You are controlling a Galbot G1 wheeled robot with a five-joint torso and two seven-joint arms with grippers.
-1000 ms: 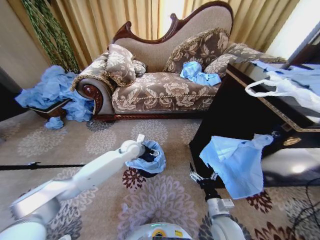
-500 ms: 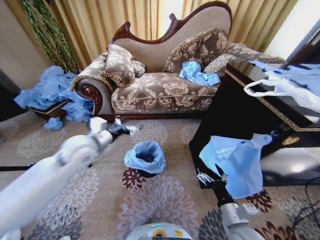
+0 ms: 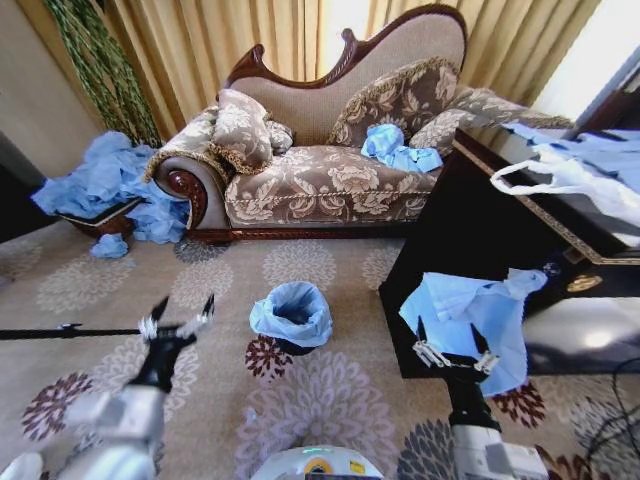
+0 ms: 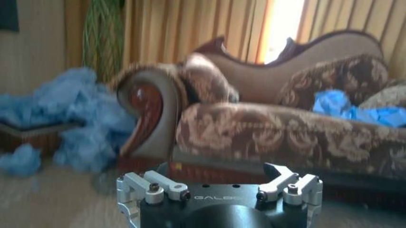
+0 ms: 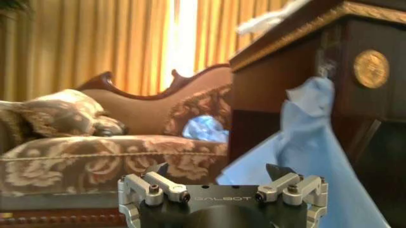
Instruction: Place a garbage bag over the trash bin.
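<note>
The trash bin (image 3: pixel 296 347) is a small black cylinder standing on the carpet in front of the sofa. The light-blue garbage bag (image 3: pixel 289 312) lies crinkled over its rim and folds down around the outside, with the dark inside showing at the middle. My left gripper (image 3: pixel 182 318) hovers open over the carpet to the left of the bin, well apart from it. In the left wrist view the left gripper (image 4: pixel 219 183) faces the sofa. My right gripper (image 3: pixel 451 346) is open to the right of the bin, just in front of the hanging blue bag.
A patterned sofa (image 3: pixel 320 180) stands behind the bin with a blue bag (image 3: pixel 395 148) on its seat. A heap of blue bags (image 3: pixel 105 185) lies at its left. A dark cabinet (image 3: pixel 470 240) at the right carries a hanging pale-blue bag (image 3: pixel 470 315) and a white handled bag (image 3: pixel 570 180).
My left arm has pulled away from the bin, swinging left and back toward my body with its gripper empty. The right gripper has shifted slightly right. The garbage bag stays over the bin.
</note>
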